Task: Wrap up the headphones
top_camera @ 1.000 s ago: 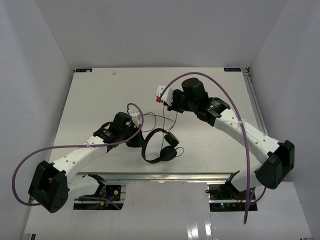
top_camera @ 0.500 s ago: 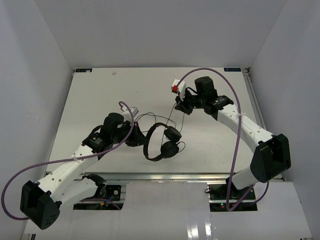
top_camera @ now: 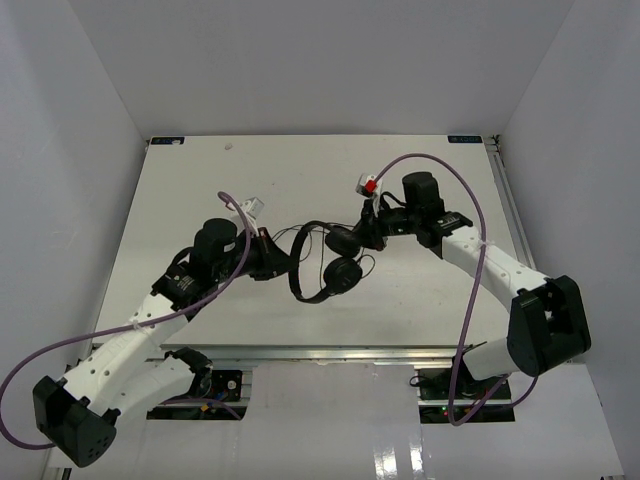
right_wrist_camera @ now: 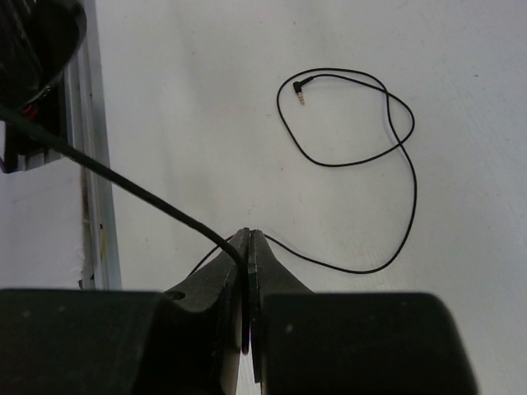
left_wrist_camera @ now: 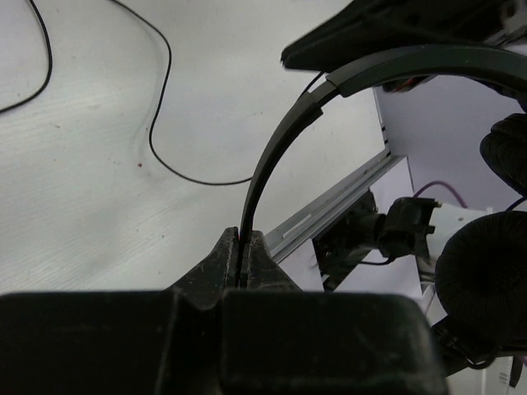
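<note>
While gripped from both sides, shown from above: black headphones (top_camera: pixel 303 262) over a white table (top_camera: pixel 200 190). Clenched on the thin headband (left_wrist_camera: pixel 280 140), the left fingers (left_wrist_camera: pixel 240 260), with the band rising from the fingertips and arching right. Two round earcups (top_camera: pixel 345 276) just right of the left fingers, the upper one close beside the right fingers (right_wrist_camera: pixel 245 255). Pinched tight in the right fingers, the thin cord (right_wrist_camera: pixel 123 185), running up and left from the tips. Beyond those tips, more cord looped flat on the table, ending in a plug (right_wrist_camera: pixel 303 96).
</note>
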Controlling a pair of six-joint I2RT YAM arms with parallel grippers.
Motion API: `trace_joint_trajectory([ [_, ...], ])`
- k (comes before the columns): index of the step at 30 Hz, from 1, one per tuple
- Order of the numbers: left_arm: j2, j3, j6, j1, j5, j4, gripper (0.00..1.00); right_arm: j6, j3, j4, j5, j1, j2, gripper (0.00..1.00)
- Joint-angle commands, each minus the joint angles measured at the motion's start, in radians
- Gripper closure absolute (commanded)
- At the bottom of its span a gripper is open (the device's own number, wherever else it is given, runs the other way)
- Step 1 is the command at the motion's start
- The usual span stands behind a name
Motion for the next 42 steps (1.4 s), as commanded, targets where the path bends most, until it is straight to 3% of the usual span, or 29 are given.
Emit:
trace_joint_trajectory([
  [1,-0.046,0.106,-0.072,-0.005,-0.123,0.008,1.00,0.163,-0.054,0.203,-0.177,-0.023,-0.035,0.92],
  [12,0.000,0.286,-0.110,-0.005,-0.231,-0.079,1.00,0.592,-0.070,0.689,-0.375,-0.016,0.112,0.89],
  [26,0.065,0.521,-0.126,-0.005,-0.463,-0.229,1.00,0.808,-0.090,1.082,-0.402,0.108,0.276,0.83],
  [42,0.171,0.730,-0.117,-0.005,-0.622,-0.300,1.00,1.074,-0.148,1.594,-0.440,0.249,0.352,0.80],
])
